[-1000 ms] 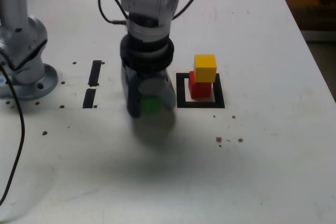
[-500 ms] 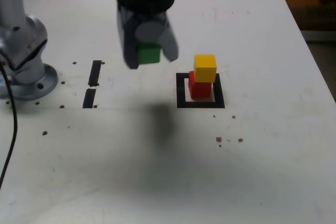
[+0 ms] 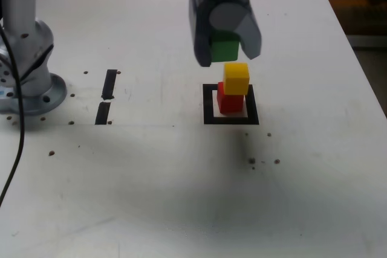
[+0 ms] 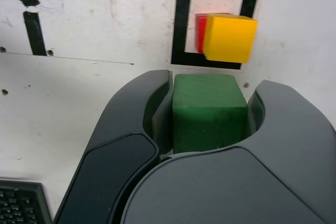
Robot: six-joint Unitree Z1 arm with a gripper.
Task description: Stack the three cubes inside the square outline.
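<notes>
- The square outline (image 3: 209, 104) on the white counter (image 3: 181, 179) holds the red cube (image 3: 228, 102), with the yellow cube (image 3: 236, 78) stacked on it, sitting slightly askew.
- The hand (image 3: 225, 46) hangs in the air above and just behind that stack, its jaws closed tight on the green cube (image 4: 209, 111).
- Two short black tape strips (image 3: 106, 96) lie end to end with a small gap between them, toward the exterior view's left.

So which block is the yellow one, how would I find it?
Look on the white table for the square outline of black tape. Two blocks are stacked inside it: the yellow cube is the top one, sitting on the red cube. The green cube hangs above, pinched in the tool.
</notes>
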